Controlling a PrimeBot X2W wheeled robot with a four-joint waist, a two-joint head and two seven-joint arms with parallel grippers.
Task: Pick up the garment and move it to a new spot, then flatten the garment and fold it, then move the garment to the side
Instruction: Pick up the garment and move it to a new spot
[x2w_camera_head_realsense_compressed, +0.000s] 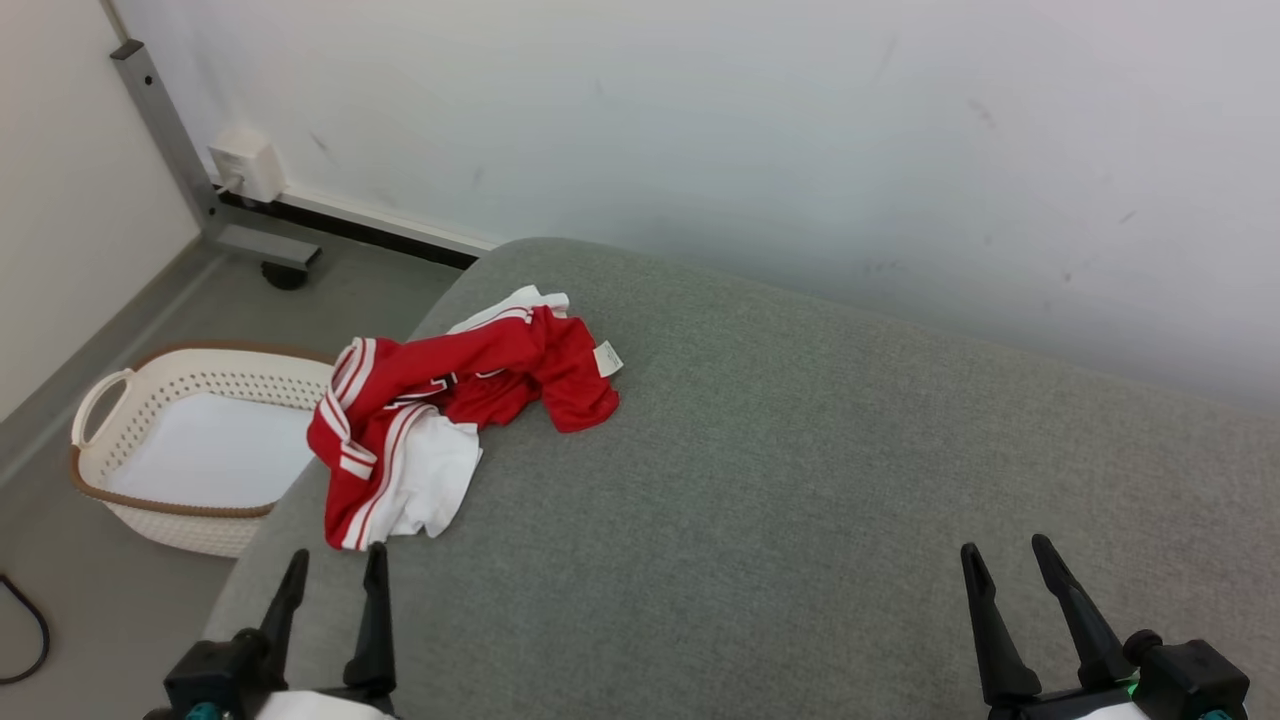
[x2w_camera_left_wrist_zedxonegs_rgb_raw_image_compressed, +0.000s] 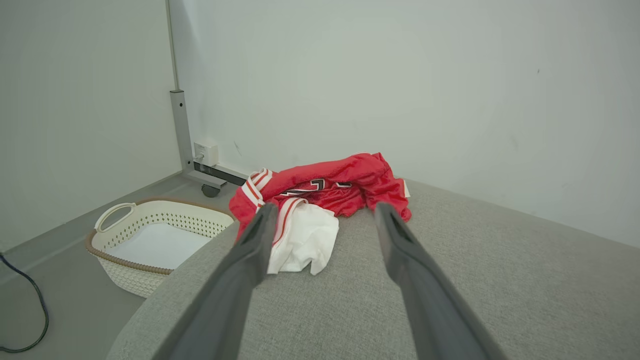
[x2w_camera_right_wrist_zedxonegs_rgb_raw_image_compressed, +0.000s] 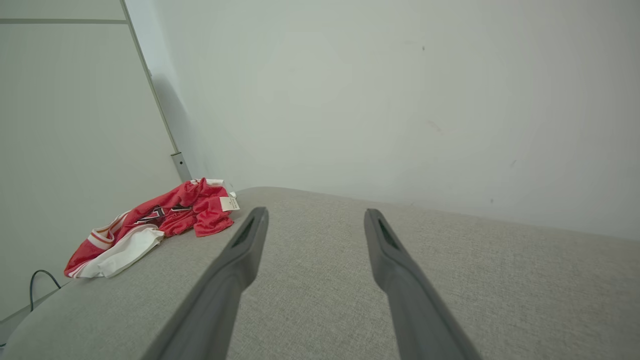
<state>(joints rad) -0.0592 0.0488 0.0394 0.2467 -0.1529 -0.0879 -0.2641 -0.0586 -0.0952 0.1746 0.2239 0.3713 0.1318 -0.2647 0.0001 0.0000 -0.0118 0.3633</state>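
On the left part of the grey upholstered surface (x2w_camera_head_realsense_compressed: 800, 450), towards its far left corner, lies the garment (x2w_camera_head_realsense_compressed: 450, 420), a red jersey with white trim and a white panel. It is crumpled in a heap, unfolded, and its left edge reaches the rounded left border of the surface. A small white label (x2w_camera_head_realsense_compressed: 607, 358) shows at its far right edge, and dark lettering is partly visible among the folds in the left wrist view. The left gripper (x2w_camera_head_realsense_compressed: 337, 552) sits at the near left, its two dark fingers spread apart with nothing between them. Its fingertips point towards the garment and stand just on the near side of the garment's near hem; contact cannot be confirmed. The right gripper (x2w_camera_head_realsense_compressed: 1004, 545) sits at the near right, well apart from the garment, jaws likewise spread wide and holding nothing, over bare upholstery. On the floor to the left of the surface, below its edge, stands a cream perforated basket (x2w_camera_head_realsense_compressed: 120, 400) with a brown rim and a loop handle; its inside shows white. Beyond the basket, a grey metal post (x2w_camera_head_realsense_compressed: 165, 130) on a castor foot stands at the pale wall (x2w_camera_head_realsense_compressed: 700, 120), with a white box (x2w_camera_head_realsense_compressed: 245, 165) mounted beside it. A dark cable (x2w_camera_head_realsense_compressed: 35, 630) lies on the floor at the near left.
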